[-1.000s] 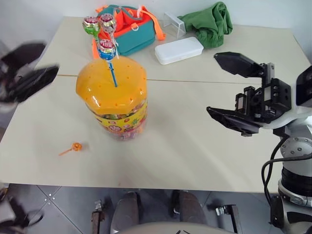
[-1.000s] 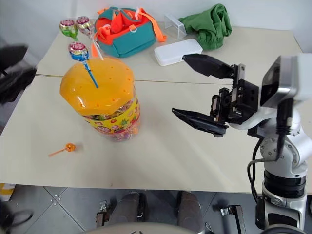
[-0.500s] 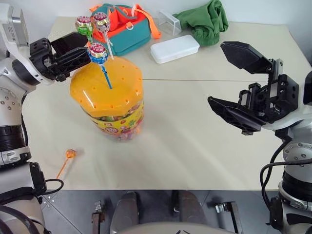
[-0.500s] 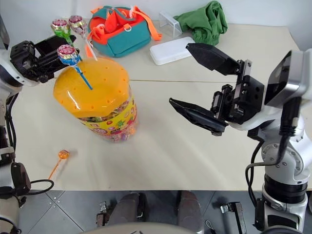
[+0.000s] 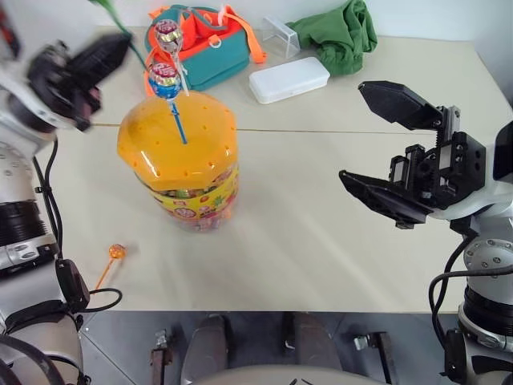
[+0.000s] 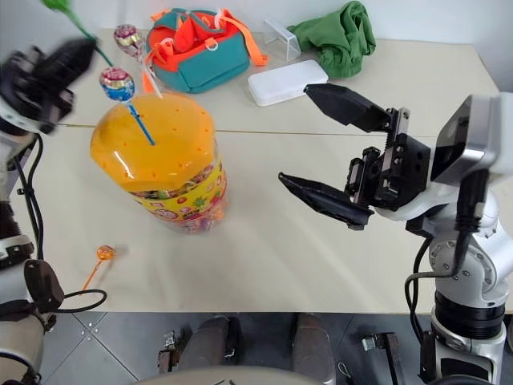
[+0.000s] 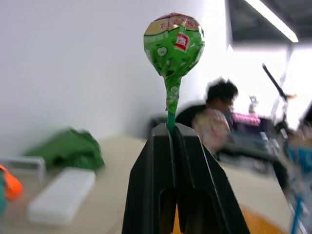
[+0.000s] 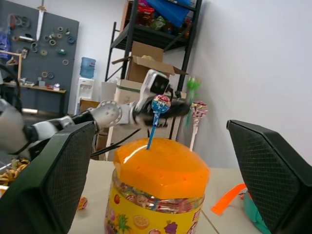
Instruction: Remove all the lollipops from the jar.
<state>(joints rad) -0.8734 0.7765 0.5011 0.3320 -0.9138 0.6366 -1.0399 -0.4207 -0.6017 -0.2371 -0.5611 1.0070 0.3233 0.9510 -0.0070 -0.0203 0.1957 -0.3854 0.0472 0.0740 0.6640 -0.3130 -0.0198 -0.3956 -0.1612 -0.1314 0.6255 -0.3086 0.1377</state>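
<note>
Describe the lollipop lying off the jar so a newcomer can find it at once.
Start at the big clear jar with the orange domed lid on the beige table. Look toward the table's near left edge: a small orange lollipop lies flat there. Unlike the blue lollipop and the white-sticked one, it isn't planted upright in the lid.

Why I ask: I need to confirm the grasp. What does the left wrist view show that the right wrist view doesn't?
Left wrist view: a close look at the grasp, with the green lollipop upright and its stick pinched in the shut left gripper. Behind lie the white flat box and green cloth.
Right wrist view: the jar, with the blue lollipop standing in its lid, seen through the open right gripper.
Both: the green lollipop in the left gripper, small and distant in the right wrist view.
</note>
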